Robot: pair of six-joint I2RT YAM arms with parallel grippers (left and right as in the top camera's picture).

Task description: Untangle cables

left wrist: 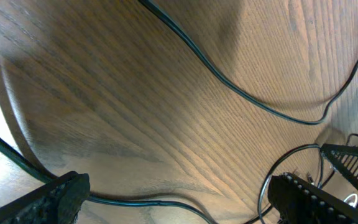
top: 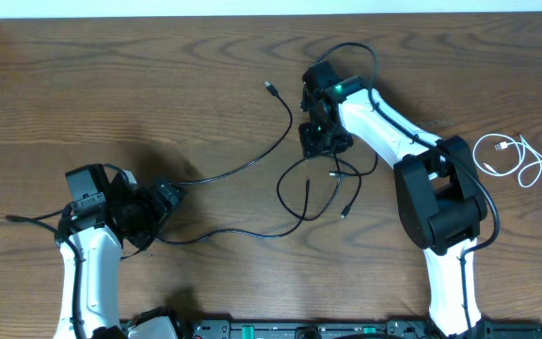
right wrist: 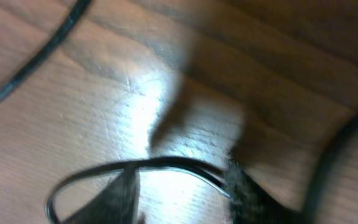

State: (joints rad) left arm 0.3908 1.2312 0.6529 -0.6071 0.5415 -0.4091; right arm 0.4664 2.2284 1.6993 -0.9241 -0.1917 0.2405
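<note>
Thin black cables lie on the wooden table. One long cord (top: 252, 160) (left wrist: 247, 96) curves from a plug at the top centre toward my left gripper (top: 167, 200) (left wrist: 179, 190). That gripper is open, and a second black cord (top: 243, 234) (left wrist: 142, 201) lies flat on the wood between its fingers. My right gripper (top: 323, 146) (right wrist: 182, 190) is lowered onto the knot of black loops (top: 313, 188). Its fingers stand apart, with a thin cord loop (right wrist: 166, 163) crossing the gap; this view is blurred. The white cable (top: 514, 155) lies coiled at the far right.
The right arm (top: 436, 198) reaches across the table's right half (top: 360, 52), and its own thicker wire arcs above the wrist. The table's back edge (top: 271, 11) runs along the top. The left arm's base (top: 92, 273) is at the lower left.
</note>
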